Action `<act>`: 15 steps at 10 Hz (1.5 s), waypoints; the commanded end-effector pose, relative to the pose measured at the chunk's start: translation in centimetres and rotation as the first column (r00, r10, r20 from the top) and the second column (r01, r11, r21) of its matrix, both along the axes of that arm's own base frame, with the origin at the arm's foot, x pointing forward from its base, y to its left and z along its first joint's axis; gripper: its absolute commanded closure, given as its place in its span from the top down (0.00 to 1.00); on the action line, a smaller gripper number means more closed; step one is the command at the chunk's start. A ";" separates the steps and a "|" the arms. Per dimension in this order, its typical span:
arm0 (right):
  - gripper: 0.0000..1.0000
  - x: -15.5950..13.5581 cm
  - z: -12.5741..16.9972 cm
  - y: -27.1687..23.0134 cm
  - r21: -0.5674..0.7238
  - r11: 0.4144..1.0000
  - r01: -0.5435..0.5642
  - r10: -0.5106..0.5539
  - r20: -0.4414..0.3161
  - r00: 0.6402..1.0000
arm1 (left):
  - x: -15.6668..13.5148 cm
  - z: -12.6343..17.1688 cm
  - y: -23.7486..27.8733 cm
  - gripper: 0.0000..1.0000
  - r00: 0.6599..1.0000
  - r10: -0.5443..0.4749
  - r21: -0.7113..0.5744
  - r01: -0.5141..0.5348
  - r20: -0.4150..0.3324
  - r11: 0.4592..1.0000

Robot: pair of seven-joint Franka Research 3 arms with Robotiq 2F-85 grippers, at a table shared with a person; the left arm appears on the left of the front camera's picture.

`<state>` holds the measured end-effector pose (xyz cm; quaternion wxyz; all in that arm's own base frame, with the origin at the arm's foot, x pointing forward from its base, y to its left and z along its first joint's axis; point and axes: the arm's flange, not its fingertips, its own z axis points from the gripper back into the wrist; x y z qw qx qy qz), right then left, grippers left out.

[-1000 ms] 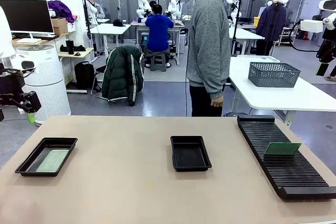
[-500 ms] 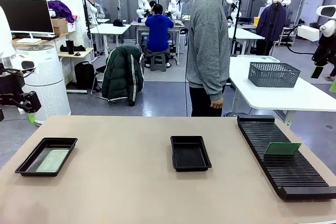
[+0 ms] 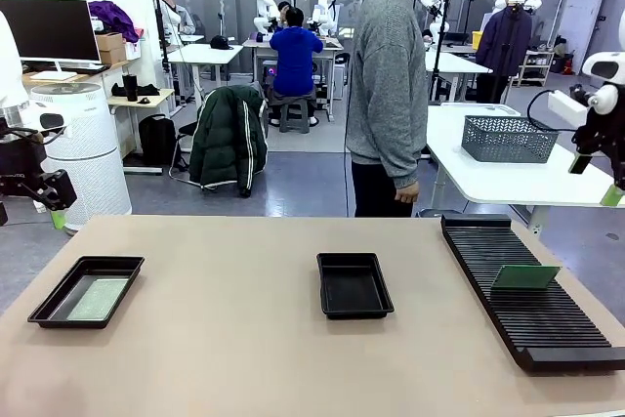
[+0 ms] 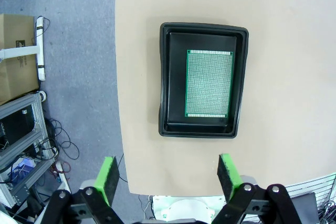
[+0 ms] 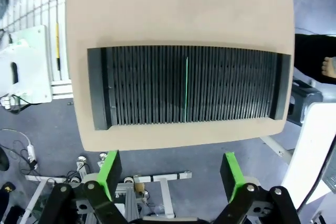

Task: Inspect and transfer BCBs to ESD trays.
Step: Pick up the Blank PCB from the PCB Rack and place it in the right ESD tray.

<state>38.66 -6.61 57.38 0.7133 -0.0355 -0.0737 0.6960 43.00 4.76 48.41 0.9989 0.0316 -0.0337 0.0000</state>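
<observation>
One ESD tray (image 3: pixel 56 292) sits at the table's left with a green BCB (image 3: pixel 96 298) lying flat in it. From above, my left gripper (image 4: pixel 168 177) hangs open, high over that tray (image 4: pixel 173 77) and its BCB (image 4: pixel 209 83). A second ESD tray (image 3: pixel 354 285) lies bare-floored at the table's middle. Another BCB (image 3: pixel 524 276) stands in a slot of the long black rack (image 3: pixel 532 310) on the right. My right gripper (image 5: pixel 170 174) is open well above the rack (image 5: pixel 131 85), where that BCB (image 5: pixel 186 90) shows edge-on.
A person in a grey sweater (image 3: pixel 389 85) stands at the far side of the table, hands down. My left arm (image 3: pixel 24 178) hovers over the table's left side, my right arm (image 3: pixel 598 109) over its right side. A white table with a grey basket (image 3: pixel 509 138) stands behind.
My right arm has come down along the picture's right edge. The left arm, trays and boards have not moved.
</observation>
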 end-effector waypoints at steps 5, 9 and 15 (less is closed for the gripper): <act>1.00 -0.8 -6.9 -0.3 -0.011 0.999 -0.031 0.032 0.044 0.999 | 0.0 -0.1 0.0 1.00 1.000 0.003 -0.015 -0.003 0.000 1.000; 1.00 -0.4 -10.9 0.0 0.004 0.999 -0.054 0.053 0.071 0.996 | 0.0 -0.1 0.0 1.00 1.000 0.003 -0.015 -0.003 0.000 1.000; 1.00 1.2 -16.3 -0.3 -0.006 0.998 -0.054 0.055 0.107 0.993 | 0.0 -0.1 0.0 1.00 1.000 0.003 -0.015 -0.003 0.000 1.000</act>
